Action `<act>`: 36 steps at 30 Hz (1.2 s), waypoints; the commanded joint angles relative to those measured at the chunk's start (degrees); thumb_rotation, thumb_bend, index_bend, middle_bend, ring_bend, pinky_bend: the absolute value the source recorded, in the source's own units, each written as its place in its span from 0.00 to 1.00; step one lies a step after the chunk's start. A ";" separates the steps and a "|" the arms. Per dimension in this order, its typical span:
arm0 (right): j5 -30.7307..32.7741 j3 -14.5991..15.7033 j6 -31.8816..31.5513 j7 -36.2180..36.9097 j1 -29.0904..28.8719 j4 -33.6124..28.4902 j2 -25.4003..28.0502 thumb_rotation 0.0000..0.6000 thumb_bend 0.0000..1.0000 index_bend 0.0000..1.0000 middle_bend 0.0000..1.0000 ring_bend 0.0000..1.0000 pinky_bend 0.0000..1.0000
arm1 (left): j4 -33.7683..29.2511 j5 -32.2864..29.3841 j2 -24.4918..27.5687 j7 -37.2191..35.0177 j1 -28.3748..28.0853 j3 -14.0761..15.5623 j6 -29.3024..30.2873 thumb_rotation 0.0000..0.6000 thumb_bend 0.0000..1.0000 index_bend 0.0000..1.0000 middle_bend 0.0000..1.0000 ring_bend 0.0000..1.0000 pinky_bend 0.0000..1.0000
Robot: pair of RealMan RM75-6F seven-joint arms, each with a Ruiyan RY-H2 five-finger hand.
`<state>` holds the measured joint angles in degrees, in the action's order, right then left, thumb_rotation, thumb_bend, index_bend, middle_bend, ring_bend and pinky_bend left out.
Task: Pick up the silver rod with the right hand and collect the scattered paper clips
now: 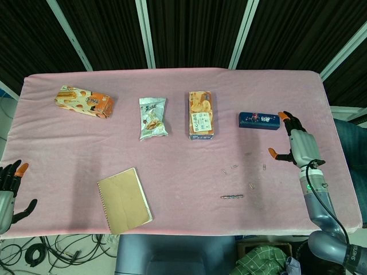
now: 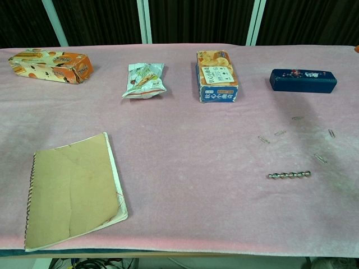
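Nearest the camera lies the notebook (image 2: 73,188), well to the left of the silver rod (image 2: 289,175); that rod rests flat on the pink table (image 2: 185,145), untouched, with the paper clips (image 2: 279,133) scattered just beyond it and to its right; the blue case (image 2: 303,80) stands further back from the rod. The right hand (image 1: 295,143) is held above the table, well apart from the rod on its far right side, fingers spread and nothing grasped; the left hand (image 1: 10,189) is likewise released, far to the left of the rod. For a sound pickup, the right hand is best brought down over the rod's middle; the rod should be pinched across its width, since it may roll.
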<state>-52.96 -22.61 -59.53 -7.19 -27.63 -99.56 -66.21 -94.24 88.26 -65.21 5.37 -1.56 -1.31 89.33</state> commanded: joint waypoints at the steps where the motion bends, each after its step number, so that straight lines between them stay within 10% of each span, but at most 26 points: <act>1: -0.31 -0.05 0.54 1.36 0.03 -0.06 0.61 1.00 0.19 0.02 0.00 0.00 0.19 | 0.04 0.19 -0.01 0.10 0.04 0.03 0.17 1.00 0.28 0.01 0.00 0.00 0.00; 36: -12.54 14.78 -5.32 -6.34 2.85 -9.10 -5.82 1.00 0.19 0.15 0.00 0.00 0.19 | 0.41 0.39 -0.76 2.84 0.11 0.19 0.24 1.00 0.27 0.01 0.00 0.00 0.00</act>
<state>-64.66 -8.77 -64.28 -13.66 -25.33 -107.99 -71.01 -93.84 88.66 -65.98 8.21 -1.45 -1.10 89.57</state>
